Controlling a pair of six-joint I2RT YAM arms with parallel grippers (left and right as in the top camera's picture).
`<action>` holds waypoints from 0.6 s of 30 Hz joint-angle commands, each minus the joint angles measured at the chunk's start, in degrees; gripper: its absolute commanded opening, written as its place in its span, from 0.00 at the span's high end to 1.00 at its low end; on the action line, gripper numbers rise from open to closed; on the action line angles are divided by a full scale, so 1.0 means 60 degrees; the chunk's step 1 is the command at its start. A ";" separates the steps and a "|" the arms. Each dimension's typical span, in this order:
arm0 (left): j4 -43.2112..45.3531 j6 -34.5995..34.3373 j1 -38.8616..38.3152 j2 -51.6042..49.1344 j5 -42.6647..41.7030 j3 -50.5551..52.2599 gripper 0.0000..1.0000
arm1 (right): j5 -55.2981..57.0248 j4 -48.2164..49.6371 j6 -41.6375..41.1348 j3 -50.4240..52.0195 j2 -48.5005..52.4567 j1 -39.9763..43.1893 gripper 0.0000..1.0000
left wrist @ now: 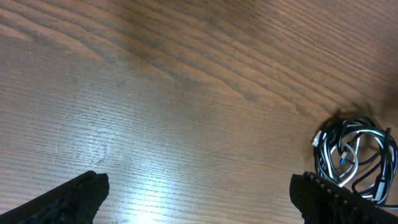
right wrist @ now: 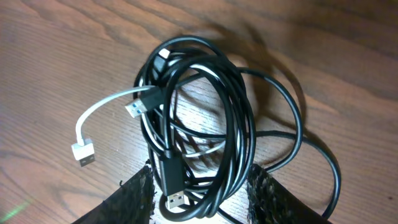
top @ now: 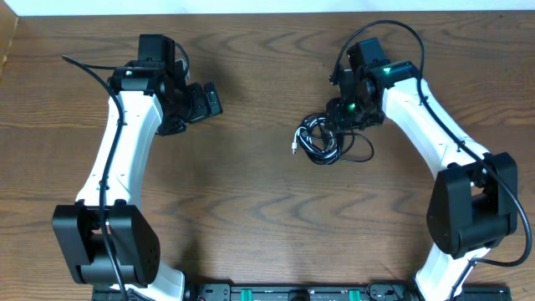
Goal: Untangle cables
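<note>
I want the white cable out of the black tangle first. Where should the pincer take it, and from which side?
Grip the white cable on its bare arc just behind the plug, from above on the side away from the black coil. That stretch lies flat on the table, clear of every black loop.

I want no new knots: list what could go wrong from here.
The right jaws straddle several strands of the coiled black cables at once; closing and lifting may drag the whole bundle, not one loop.
The white cable runs into that coil, so pulling could tighten it.
The left jaws stand open away from the bundle, so nothing pins it down.
</note>
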State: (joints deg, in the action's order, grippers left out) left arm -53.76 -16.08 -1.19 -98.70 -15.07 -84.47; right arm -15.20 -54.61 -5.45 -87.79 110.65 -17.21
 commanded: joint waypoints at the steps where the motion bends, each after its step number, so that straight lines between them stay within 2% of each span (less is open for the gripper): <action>1: -0.0025 0.0066 0.0026 -0.0051 0.0062 -0.0022 0.02 | 0.0182 0.0000 -0.0404 0.0401 0.0015 -0.0109 0.55; 6: -0.0025 0.0069 0.0026 -0.0051 0.0062 -0.0022 0.02 | 0.0113 0.0098 -0.0477 0.0809 0.0015 -0.0546 0.59; 7: -0.0025 0.0069 0.0026 -0.0051 0.0062 -0.0022 0.02 | 0.0117 0.0098 -0.0477 0.0852 0.0015 -0.0612 0.63; 8: -0.0025 0.0069 0.0026 -0.0051 0.0062 -0.0022 0.02 | 0.0146 0.0098 -0.0433 0.0914 0.0015 -0.0714 0.83; 9: -0.0025 0.0066 0.0026 -0.0051 0.0062 -0.0022 0.02 | 0.0495 0.0062 -0.0441 0.0922 0.0015 -0.0765 0.99; 15: -0.0025 0.0066 0.0026 -0.0051 0.0062 -0.0022 0.02 | 0.2448 0.0066 -0.0430 0.0922 0.0015 -0.0747 0.99; 18: -0.0025 0.0066 0.0026 -0.0051 0.0066 -0.0022 0.02 | 0.2437 0.0073 0.0098 0.0922 0.0015 -0.0747 0.99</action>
State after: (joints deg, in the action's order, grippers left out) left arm -53.74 -16.08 -1.19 -98.70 -15.07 -84.47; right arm -4.97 -54.17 -7.38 -82.70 110.65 -21.78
